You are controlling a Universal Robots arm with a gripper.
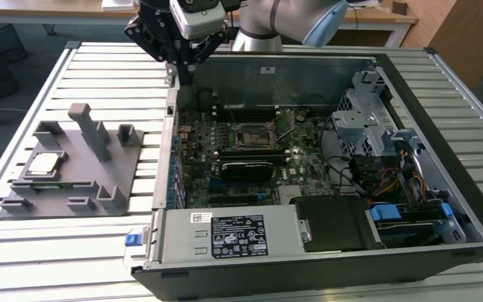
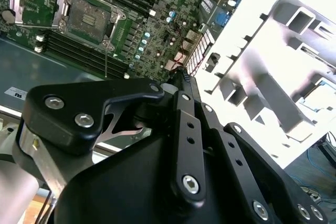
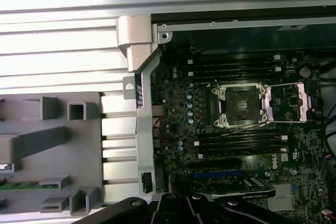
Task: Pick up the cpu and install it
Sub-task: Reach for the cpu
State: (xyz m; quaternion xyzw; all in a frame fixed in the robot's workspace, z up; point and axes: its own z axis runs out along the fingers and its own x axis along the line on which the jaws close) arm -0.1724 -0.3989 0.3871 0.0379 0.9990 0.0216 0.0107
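Cpu [image 1: 43,165] lies flat in a recess of the grey plastic fixture [image 1: 99,182], at the exterior view's left on the slatted metal counter [image 1: 99,69], its silvery square top untouched. Beyond it, the open socket [image 1: 253,135] sits bare on the green board. Farthest off, the gripper [image 1: 186,63] hangs above the case's back corner, jaws drawn together on nothing. Pickup seems not yet begun; it calls for parting them to straddle the chip's thin edges.

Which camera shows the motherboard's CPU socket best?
The first wrist view: the socket faces the camera squarely. The second wrist view shows the socket slanted; the exterior view, farther off inside the case.
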